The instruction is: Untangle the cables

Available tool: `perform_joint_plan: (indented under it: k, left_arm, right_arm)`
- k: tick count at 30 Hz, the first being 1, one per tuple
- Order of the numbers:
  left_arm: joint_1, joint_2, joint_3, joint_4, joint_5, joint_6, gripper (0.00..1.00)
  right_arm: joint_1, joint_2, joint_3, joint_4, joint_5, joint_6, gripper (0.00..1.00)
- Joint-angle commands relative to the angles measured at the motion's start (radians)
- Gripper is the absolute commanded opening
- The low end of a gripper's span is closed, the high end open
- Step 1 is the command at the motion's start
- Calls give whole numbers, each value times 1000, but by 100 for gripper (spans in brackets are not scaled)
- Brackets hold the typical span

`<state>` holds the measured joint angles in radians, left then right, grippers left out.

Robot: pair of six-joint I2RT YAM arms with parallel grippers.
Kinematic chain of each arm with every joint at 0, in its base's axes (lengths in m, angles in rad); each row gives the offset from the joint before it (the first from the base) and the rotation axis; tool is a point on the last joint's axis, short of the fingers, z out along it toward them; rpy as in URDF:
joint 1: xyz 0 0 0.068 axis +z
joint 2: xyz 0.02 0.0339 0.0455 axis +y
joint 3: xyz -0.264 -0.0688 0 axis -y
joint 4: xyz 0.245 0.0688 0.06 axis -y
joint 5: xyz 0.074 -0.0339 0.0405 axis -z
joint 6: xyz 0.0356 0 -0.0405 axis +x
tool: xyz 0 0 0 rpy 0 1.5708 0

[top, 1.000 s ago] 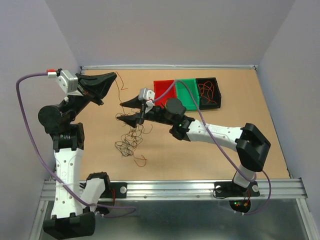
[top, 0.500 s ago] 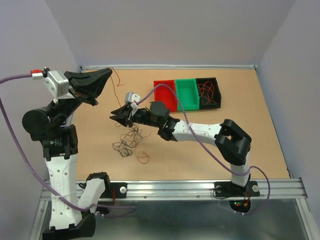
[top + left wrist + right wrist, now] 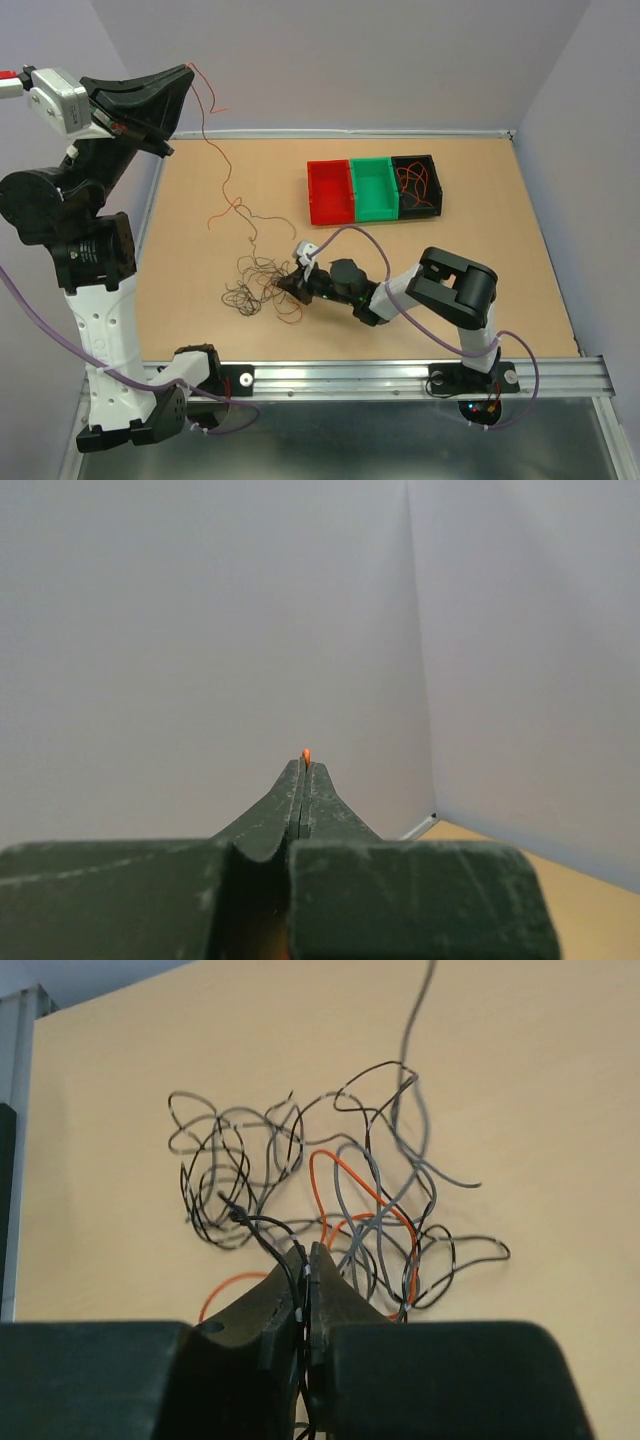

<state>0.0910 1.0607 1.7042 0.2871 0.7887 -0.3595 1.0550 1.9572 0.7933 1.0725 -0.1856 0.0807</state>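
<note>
Tabletop [image 3: 490, 260] tan, lilac walls [image 3: 350, 60] around, cables [image 3: 258, 285] tangled near front.

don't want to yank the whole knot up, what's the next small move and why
Probably raise the left hand slightly higher. It is shut on the red-orange wire, which trails down toward the tangle, while the right hand is shut on a black wire down at the tangle, apparently pinning it. Whether the red-orange wire is free is unclear.
</note>
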Motion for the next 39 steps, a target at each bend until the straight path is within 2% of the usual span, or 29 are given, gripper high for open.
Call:
perform_joint_plan:
  k: [1,2,6,7,8,9,12,14,18,26,32,35,36,39]
  left_arm:
    - [-5,12,40,6,-72,1,0]
    - [-5,12,41,6,-80,2,0]
    - [-5,22,29,12,-59,-34,0]
    - [-5,19,2,29,-48,-42,0]
    - [-5,7,-17,43,-34,-51,0]
    - [-7,-1,-35,53,-29,-58,0]
    - [-5,-31,-103,79,-13,-61,0]
    - [-5,-45,-152,98,1,-64,0]
    - [-8,-94,-216,129,27,-79,0]
    - [-10,-134,-244,139,53,-84,0]
    - [-8,-160,-235,139,66,-82,0]
    - [-10,-165,-209,136,64,-82,0]
    - [-10,-162,-201,136,63,-82,0]
    - [-10,-147,-167,135,52,-87,0]
  right_arm:
    - [7,12,-121,295,49,54,9]
    - [7,14,-143,312,60,59,2]
    - [7,-7,-233,375,103,57,1]
    - [7,-29,-253,394,100,54,7]
    - [7,-49,-264,395,95,45,17]
    - [7,-66,-272,396,92,42,44]
    - [7,-150,-305,396,90,27,77]
    - [7,-211,-316,395,95,18,86]
    - [7,-279,-275,388,71,-4,95]
    - [7,-294,-22,192,78,-137,96]
    - [7,-184,251,-61,80,-242,92]
    - [7,-101,331,-137,120,-288,88]
    - [7,-80,354,-138,130,-304,86]
    - [7,-32,359,-138,115,-299,53]
